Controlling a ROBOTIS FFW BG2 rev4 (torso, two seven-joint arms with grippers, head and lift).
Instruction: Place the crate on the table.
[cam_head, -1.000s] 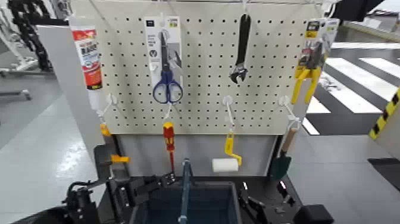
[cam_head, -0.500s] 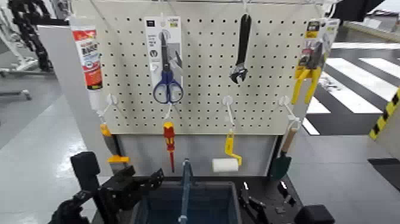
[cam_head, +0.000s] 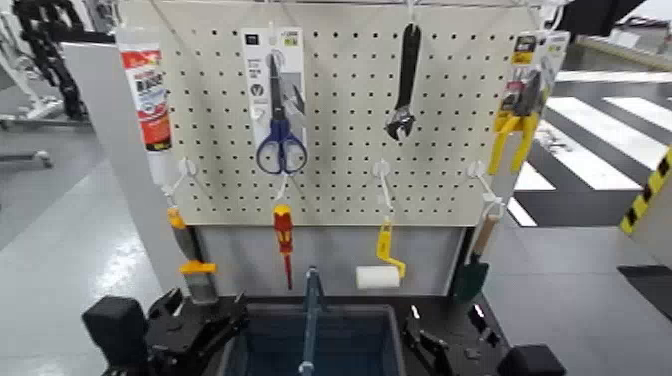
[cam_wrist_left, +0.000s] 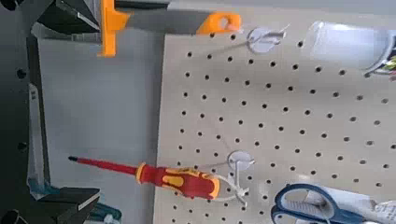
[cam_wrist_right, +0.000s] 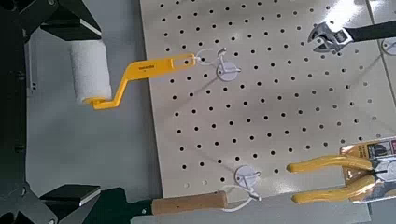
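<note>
The dark blue-grey crate (cam_head: 345, 340) with its thin central bar handle (cam_head: 309, 320) sits at the near middle of the black table (cam_head: 450, 308), below the cream pegboard (cam_head: 340, 110). My left gripper (cam_head: 212, 325) is just left of the crate's rim. In the left wrist view (cam_wrist_left: 79, 107) its fingers are wide apart with nothing between them. My right gripper (cam_head: 430, 350) is just right of the crate. In the right wrist view (cam_wrist_right: 79, 103) it is open and empty too. The crate's near part is out of view.
Tools hang on the pegboard: scissors (cam_head: 281, 120), a wrench (cam_head: 404, 85), yellow pliers (cam_head: 517, 120), a sealant tube (cam_head: 148, 95), a red-yellow screwdriver (cam_head: 284, 240), a paint roller (cam_head: 380, 272) and an orange-and-grey hand tool. Grey floor lies to both sides.
My left arm swung out to the left of the crate, then lowered beside it. The crate and the right arm have not moved.
</note>
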